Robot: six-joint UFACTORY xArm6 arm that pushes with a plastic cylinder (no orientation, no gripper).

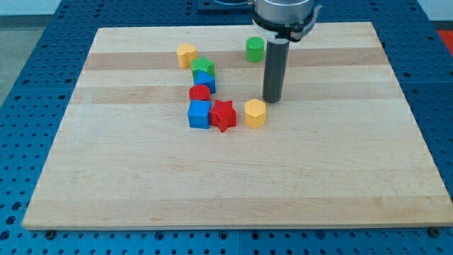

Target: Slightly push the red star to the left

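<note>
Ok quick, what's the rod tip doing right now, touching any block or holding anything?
My tip: holding nothing, touching no block; it sits just above and right of the yellow block, right of the red star.

My tip (273, 100) sits on the wood board (340, 184), just up & right of the yellow hexagon block (255, 113). Red star (224, 115) is between that yellow block & the blue cube (199, 114), touching the cube. Green cylinder (255, 49) is near the top, left of the rod.
</note>
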